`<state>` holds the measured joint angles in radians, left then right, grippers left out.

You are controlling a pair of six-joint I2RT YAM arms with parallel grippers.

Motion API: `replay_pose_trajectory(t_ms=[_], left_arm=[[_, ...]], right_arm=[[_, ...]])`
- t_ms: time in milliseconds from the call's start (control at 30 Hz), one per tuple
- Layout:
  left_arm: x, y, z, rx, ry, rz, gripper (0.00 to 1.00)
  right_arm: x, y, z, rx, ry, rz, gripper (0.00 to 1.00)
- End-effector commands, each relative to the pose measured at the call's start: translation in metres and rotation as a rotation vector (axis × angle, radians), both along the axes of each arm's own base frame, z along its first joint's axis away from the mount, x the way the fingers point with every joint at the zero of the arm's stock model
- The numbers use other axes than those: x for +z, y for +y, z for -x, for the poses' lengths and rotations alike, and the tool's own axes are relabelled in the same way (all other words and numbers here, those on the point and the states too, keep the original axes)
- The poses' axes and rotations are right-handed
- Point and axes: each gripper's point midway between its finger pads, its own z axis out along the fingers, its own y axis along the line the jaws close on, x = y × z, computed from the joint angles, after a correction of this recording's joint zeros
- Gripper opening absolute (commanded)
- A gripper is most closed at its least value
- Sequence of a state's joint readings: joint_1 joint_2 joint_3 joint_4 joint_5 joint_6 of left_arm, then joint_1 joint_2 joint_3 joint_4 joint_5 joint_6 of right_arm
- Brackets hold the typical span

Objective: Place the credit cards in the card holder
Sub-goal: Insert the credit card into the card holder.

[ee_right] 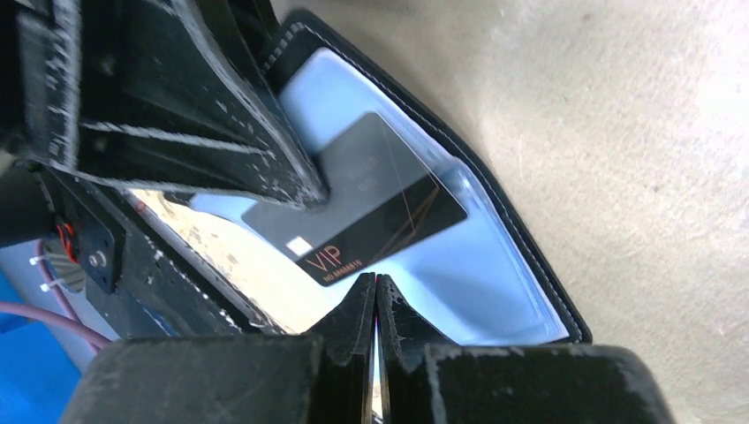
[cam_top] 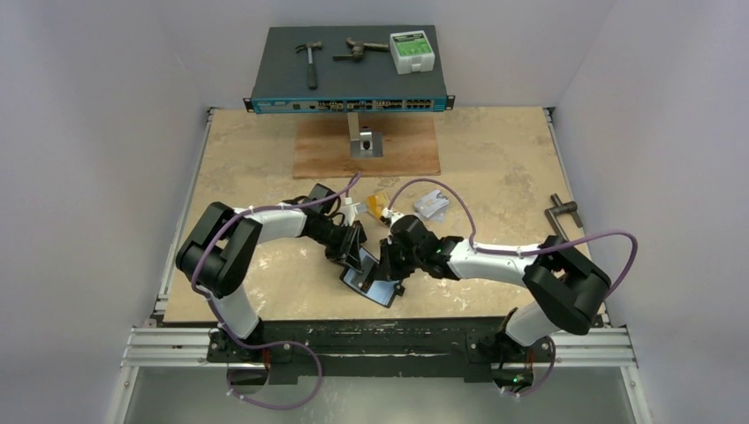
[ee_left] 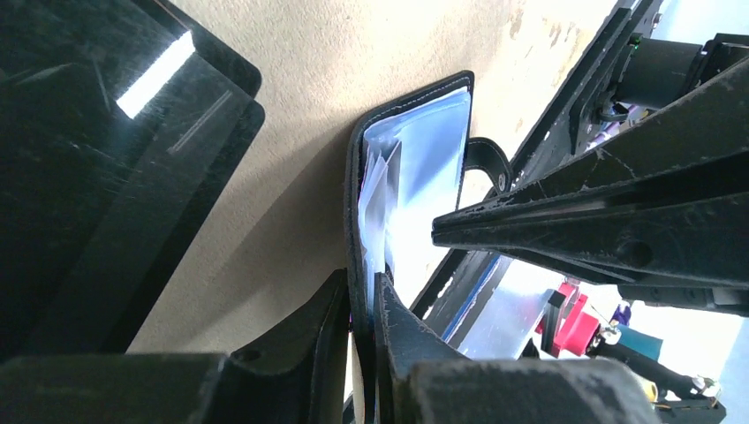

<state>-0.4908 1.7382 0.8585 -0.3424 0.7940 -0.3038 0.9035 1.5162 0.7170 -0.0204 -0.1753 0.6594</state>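
The left gripper (ee_left: 360, 284) clamps the open card holder (ee_left: 415, 159) at the table's (cam_top: 495, 177) six o'clock, and the right gripper (ee_right: 373, 284), shut, meets a dark card (ee_right: 389, 212) seemingly part-pocketed: a skewed push could jam it or buckle the clear pocket (ee_right: 495, 274).

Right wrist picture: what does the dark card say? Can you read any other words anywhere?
"VIP": in gold letters on the dark card lying on the open card holder.
Tiny line under "VIP": too blurred to read.
Print on the green-and-white box: too small to read.
Labels on the front of the blue-fronted switch: too small to read.
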Motion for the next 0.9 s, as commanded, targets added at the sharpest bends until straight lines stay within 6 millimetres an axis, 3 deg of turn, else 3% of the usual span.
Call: replay_pose_trajectory(t_ms=[0, 267, 467, 867], left_arm=[[-0.002, 0.005, -0.012, 0.018, -0.023, -0.033, 0.13], [-0.007, 0.010, -0.012, 0.040, 0.005, -0.049, 0.20], [-0.010, 0.008, -0.010, 0.079, 0.152, 0.056, 0.20], [-0.002, 0.005, -0.012, 0.113, 0.159, 0.183, 0.24]], right_arm=[[-0.001, -0.002, 0.006, 0.007, -0.005, -0.019, 0.00], [-0.007, 0.003, 0.003, 0.021, -0.005, -0.011, 0.00], [-0.012, 0.006, -0.001, 0.019, -0.004, -0.001, 0.00], [-0.012, 0.010, -0.009, 0.010, -0.018, 0.010, 0.00]])
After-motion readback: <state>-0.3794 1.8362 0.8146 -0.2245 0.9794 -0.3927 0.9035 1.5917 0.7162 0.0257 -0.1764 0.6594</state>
